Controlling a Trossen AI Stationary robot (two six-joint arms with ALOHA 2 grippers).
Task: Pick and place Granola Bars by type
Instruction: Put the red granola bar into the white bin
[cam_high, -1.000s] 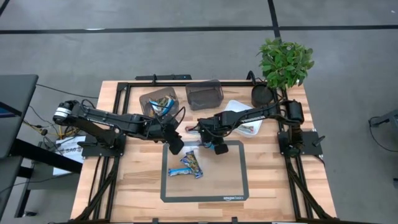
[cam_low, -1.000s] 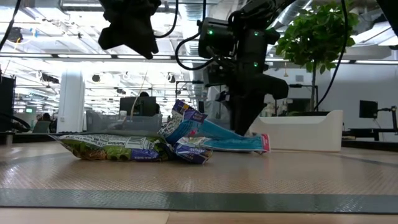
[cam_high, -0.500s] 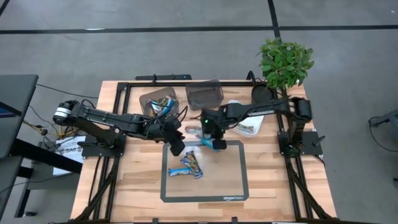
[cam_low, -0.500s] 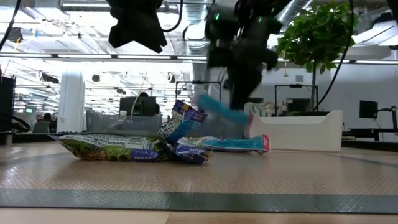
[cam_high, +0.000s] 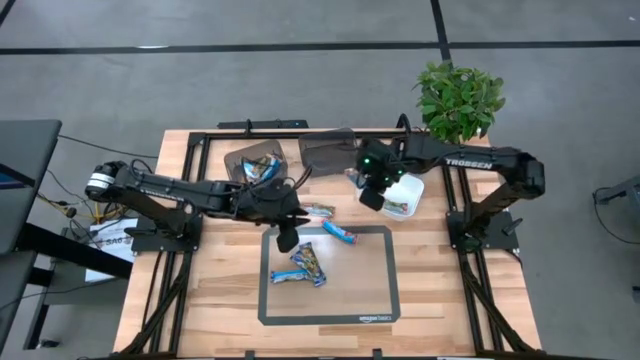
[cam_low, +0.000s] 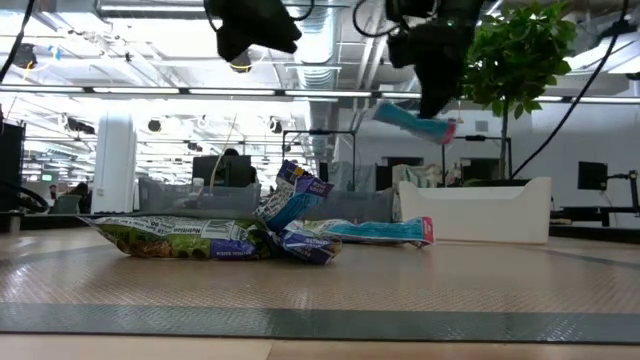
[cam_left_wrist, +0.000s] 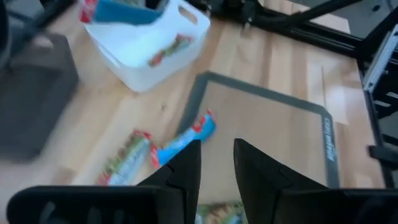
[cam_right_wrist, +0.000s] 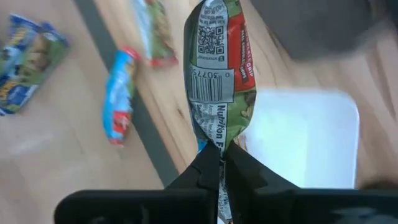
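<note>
My right gripper is shut on a granola bar and holds it in the air at the near left edge of the white tray. In the low view the bar looks blue with a pink end. On the mat lie a blue bar and a small pile of bars. A greenish bar lies on the wood just beyond the mat. My left gripper is open and empty above the mat's far left corner, and its fingers point toward the blue bar. My right gripper pinches one end of the bar's wrapper between its two fingers. The fingers come from above. The bar sticks out past the fingertips, tilted, and is lifted clear of the table and the tray.
Two dark bins stand at the far side: one with bars and one beside it. The white tray holds one bar. A potted plant stands at the far right corner. The grey mat has free room at its near side.
My right gripper has lifted a bar off the mat and carried it up and toward the table's far right, to the white tray's edge. The blue bar and the pile have stayed where they were.
</note>
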